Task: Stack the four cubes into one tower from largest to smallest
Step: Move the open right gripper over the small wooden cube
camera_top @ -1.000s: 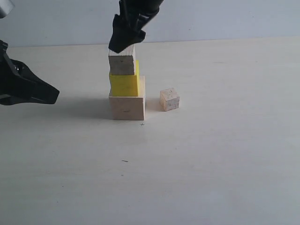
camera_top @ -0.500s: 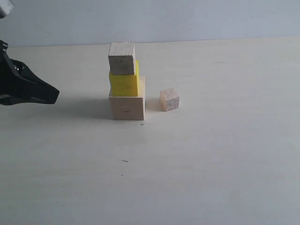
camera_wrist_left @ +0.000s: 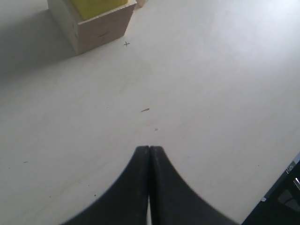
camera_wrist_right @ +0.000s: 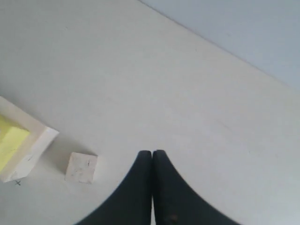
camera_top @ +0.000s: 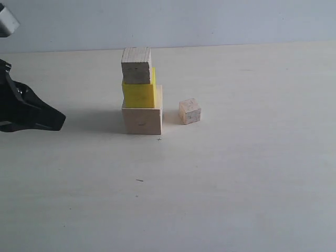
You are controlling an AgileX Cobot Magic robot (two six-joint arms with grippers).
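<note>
On the pale table [camera_top: 236, 173], left of centre, a three-cube stack is standing: the large pale wooden cube [camera_top: 142, 120] is sitting on the table, the bright yellow cube [camera_top: 138, 95] is resting on it, set toward its left edge, and the medium pale wooden cube [camera_top: 136, 65] is sitting on top of the yellow one. The small pale wooden cube [camera_top: 189, 111] is lying on the table just right of the stack, not touching it. The black left hand [camera_top: 59, 116] is hanging well above the table at the scene's left edge, well apart from the stack, fingers pressed together, gripping nothing. The black right hand [camera_wrist_right: 152, 153] is showing only in its wrist view, fingers together, empty, above the table.
</note>
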